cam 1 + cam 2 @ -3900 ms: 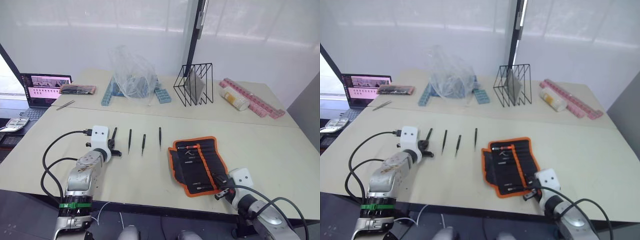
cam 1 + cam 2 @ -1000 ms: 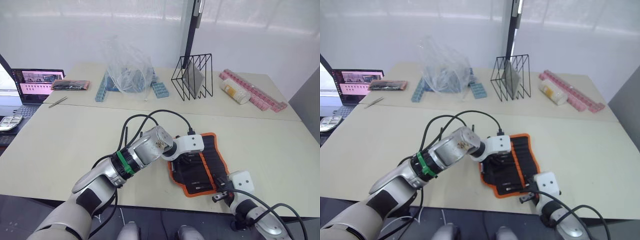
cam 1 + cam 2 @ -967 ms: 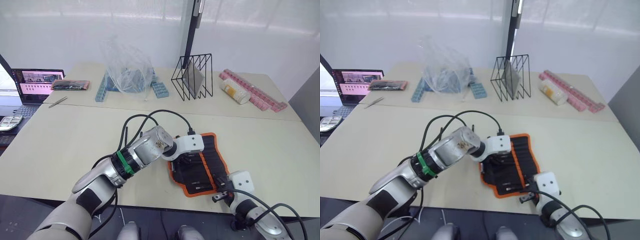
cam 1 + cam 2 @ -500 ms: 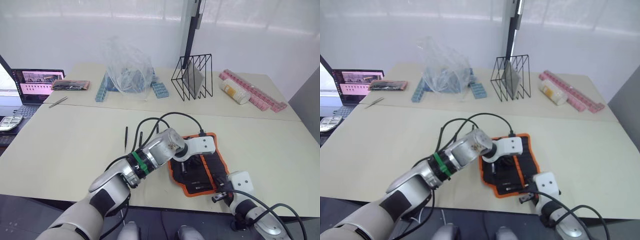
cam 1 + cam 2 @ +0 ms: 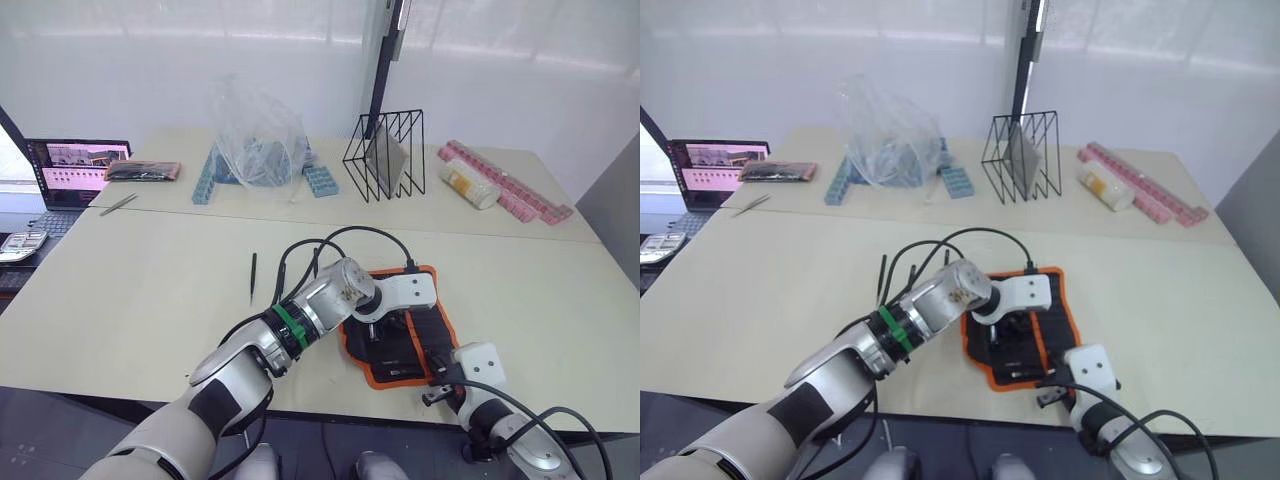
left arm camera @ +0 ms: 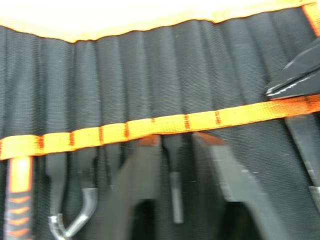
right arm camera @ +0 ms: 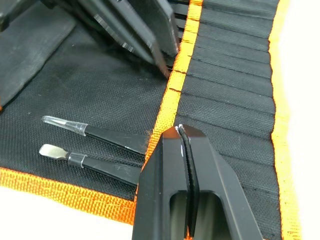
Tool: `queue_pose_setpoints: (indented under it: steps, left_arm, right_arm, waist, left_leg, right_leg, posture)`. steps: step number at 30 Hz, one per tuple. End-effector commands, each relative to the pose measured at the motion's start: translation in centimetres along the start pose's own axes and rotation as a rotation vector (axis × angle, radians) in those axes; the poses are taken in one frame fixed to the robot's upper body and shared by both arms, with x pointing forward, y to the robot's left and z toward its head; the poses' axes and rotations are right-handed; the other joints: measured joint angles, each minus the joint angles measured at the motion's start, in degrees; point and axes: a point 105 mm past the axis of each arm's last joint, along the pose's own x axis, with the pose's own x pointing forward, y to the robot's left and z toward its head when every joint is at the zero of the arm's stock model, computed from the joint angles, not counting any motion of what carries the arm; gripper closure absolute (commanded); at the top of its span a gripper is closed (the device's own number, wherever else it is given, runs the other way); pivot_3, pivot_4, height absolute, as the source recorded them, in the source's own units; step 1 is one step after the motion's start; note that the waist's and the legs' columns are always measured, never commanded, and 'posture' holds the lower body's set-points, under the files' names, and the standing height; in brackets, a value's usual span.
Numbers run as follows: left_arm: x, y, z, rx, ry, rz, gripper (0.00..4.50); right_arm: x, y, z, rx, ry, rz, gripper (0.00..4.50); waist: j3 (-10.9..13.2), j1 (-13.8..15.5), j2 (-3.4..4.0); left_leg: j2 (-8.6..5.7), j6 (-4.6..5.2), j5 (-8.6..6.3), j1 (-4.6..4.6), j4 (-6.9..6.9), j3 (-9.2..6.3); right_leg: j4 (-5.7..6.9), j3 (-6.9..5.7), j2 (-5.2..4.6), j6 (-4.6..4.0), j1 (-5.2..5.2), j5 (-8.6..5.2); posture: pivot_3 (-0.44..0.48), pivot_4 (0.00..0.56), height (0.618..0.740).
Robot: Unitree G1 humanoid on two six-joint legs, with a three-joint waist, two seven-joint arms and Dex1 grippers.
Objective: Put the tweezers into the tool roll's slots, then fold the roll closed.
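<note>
The tool roll (image 5: 425,315) lies open on the table, black with orange edging. My left arm reaches across it, and my left gripper (image 5: 372,328) hangs low over its slots (image 6: 150,80). In the left wrist view the fingers (image 6: 142,175) stand apart, and a slim dark tool (image 6: 173,195) lies between them with its end at the orange strip (image 6: 115,132). One of the tweezers (image 5: 253,275) rests on the table to the left, with two more beside the arm's cable. My right gripper (image 5: 437,388) is shut on the roll's fabric at its near right corner.
At the back stand a laptop (image 5: 80,165), an orange-edged packet (image 5: 140,172), a silver tweezer (image 5: 118,205), a clear plastic bag (image 5: 258,135), a wire rack (image 5: 385,155), a jar (image 5: 468,185) and pink strips (image 5: 510,192). The table's front edge (image 5: 330,405) runs just below the roll.
My left arm swung from the loose tweezers at the left over to the roll, then a little further right onto it. Three tweezers lie loose instead of several. The right gripper stayed put.
</note>
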Motion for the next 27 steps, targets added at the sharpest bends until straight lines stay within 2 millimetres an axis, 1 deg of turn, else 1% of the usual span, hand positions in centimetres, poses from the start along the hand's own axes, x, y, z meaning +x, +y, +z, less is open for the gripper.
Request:
queue_pose_setpoints:
  steps: [1, 4, 6, 8, 11, 13, 14, 15, 16, 18, 22, 23, 27]
  left_arm:
    - [-3.0, 1.9, 1.3, 0.054, -0.03, 0.096, 1.64]
    - [-4.1, 1.9, 1.4, 0.063, -0.038, 0.1, 0.7]
    - [-6.0, 1.9, 1.6, 0.053, -0.068, 0.103, 0.04]
    - [-8.0, 2.0, 1.5, 0.034, -0.106, 0.11, 0.04]
    - [-10.6, 2.6, 0.4, -0.021, -0.194, 0.167, 0.04]
    - [-12.2, 2.9, -0.1, -0.036, -0.292, 0.222, 0.04]
    - [-13.3, 3.2, -1.3, -0.059, -0.318, 0.27, 0.04]
    - [-14.4, 3.3, -2.9, -0.075, -0.326, 0.326, 0.04]
    - [-15.1, 3.4, -4.0, -0.083, -0.324, 0.362, 0.04]
    - [-16.9, 2.8, -6.5, -0.155, -0.323, 0.407, 0.04]
    - [-19.6, 0.4, -10.5, -0.331, -0.324, 0.456, 0.04]
    - [-20.3, -0.2, -11.6, -0.368, -0.31, 0.498, 0.04]
    - [-22.8, -2.7, -14.7, -0.509, -0.29, 0.653, 0.04]
  right_arm:
    - [-0.1, 1.9, -4.2, 0.067, 0.178, 0.078, 4.5]
    - [0.0, 1.8, -4.2, 0.064, 0.179, 0.078, 4.5]
    - [0.1, 1.7, -4.3, 0.06, 0.181, 0.077, 4.5]
    - [0.2, 1.6, -4.3, 0.057, 0.182, 0.076, 4.5]
    - [0.3, 1.6, -4.3, 0.054, 0.18, 0.074, 4.5]
    - [0.3, 1.5, -4.4, 0.051, 0.181, 0.073, 4.5]
    - [0.3, 1.3, -4.4, 0.05, 0.181, 0.072, 4.5]
    - [0.3, 1.2, -4.4, 0.048, 0.182, 0.071, 4.5]
    - [0.3, 1.1, -4.4, 0.047, 0.182, 0.07, 4.5]
    - [0.3, 0.9, -4.4, 0.044, 0.183, 0.07, 4.5]
    - [0.2, 0.3, -4.5, 0.034, 0.186, 0.072, 4.5]
    - [0.2, 0.2, -4.5, 0.031, 0.187, 0.073, 4.5]
    - [0.0, -0.2, -4.7, 0.023, 0.191, 0.078, 4.5]
  waist:
    - [-0.02, -0.28, 0.04]
    - [-0.03, -0.29, 0.06]
    - [-0.03, -0.26, 0.06]
    - [-0.03, -0.33, 0.06]
    - [-0.05, -0.65, 0.1]
    - [-0.08, -0.91, 0.15]
    - [-0.08, -1.06, 0.15]
    - [-0.08, -1.04, 0.14]
    - [-0.08, -1.16, 0.13]
    - [-0.08, -1.25, 0.12]
    - [-0.08, -1.14, -0.13]
    - [-0.08, -1.11, -0.12]
    - [-0.09, -0.92, -0.14]
  left_leg:
    - [0.01, 0.0, 0.0, 0.01, 0.0, 0.0]
    - [0.07, 0.0, 0.0, 0.03, -0.03, -0.01]
    - [0.07, 0.0, 0.0, 0.02, -0.02, -0.02]
    - [0.08, 0.0, 0.0, 0.01, -0.02, -0.01]
    - [0.11, 0.0, 0.0, 0.13, -0.02, 0.0]
    - [0.12, 0.0, 0.0, 0.25, -0.02, 0.01]
    - [0.12, 0.0, 0.0, 0.32, -0.04, 0.01]
    - [0.13, 0.0, 0.0, 0.36, -0.04, 0.01]
    - [0.14, -0.01, 0.0, 0.36, -0.04, -0.01]
    - [0.13, -0.01, -0.01, 0.41, -0.05, -0.01]
    - [0.13, -0.01, -0.01, 0.42, -0.04, -0.04]
    - [0.12, -0.02, -0.01, 0.46, -0.04, -0.04]
    - [0.12, -0.02, -0.01, 0.49, -0.04, -0.03]
  right_leg:
    - [0.03, 0.01, 0.01, 0.0, -0.02, 0.0]
    - [0.04, 0.03, 0.11, -0.01, -0.02, 0.0]
    - [0.04, 0.02, 0.11, -0.01, -0.02, 0.0]
    - [0.04, 0.03, 0.11, -0.01, -0.03, 0.0]
    - [0.13, 0.03, 0.11, -0.02, -0.01, 0.0]
    - [0.31, 0.05, 0.11, -0.02, 0.01, 0.0]
    - [0.37, 0.05, 0.1, -0.02, 0.02, 0.0]
    - [0.43, 0.05, 0.1, -0.03, 0.02, 0.0]
    - [0.53, 0.04, 0.11, -0.03, 0.01, 0.01]
    - [0.59, 0.04, 0.1, -0.05, -0.01, 0.01]
    - [0.64, 0.01, 0.07, -0.06, 0.0, 0.01]
    - [0.65, 0.01, 0.03, -0.06, 0.02, 0.01]
    - [0.65, -0.02, -0.06, -0.07, 0.03, 0.01]
  posture:
    - [0.0, 0.15, 0.705]
    - [0.0, 0.15, 0.705]
    - [0.0, 0.15, 0.705]
    - [0.0, 0.15, 0.705]
    - [0.0, 0.15, 0.705]
    - [0.0, 0.15, 0.705]
    - [0.0, 0.15, 0.705]
    - [0.0, 0.15, 0.705]
    - [0.0, 0.15, 0.705]
    - [0.0, 0.15, 0.705]
    - [0.0, 0.15, 0.705]
    - [0.0, 0.15, 0.705]
    - [0.0, 0.15, 0.705]
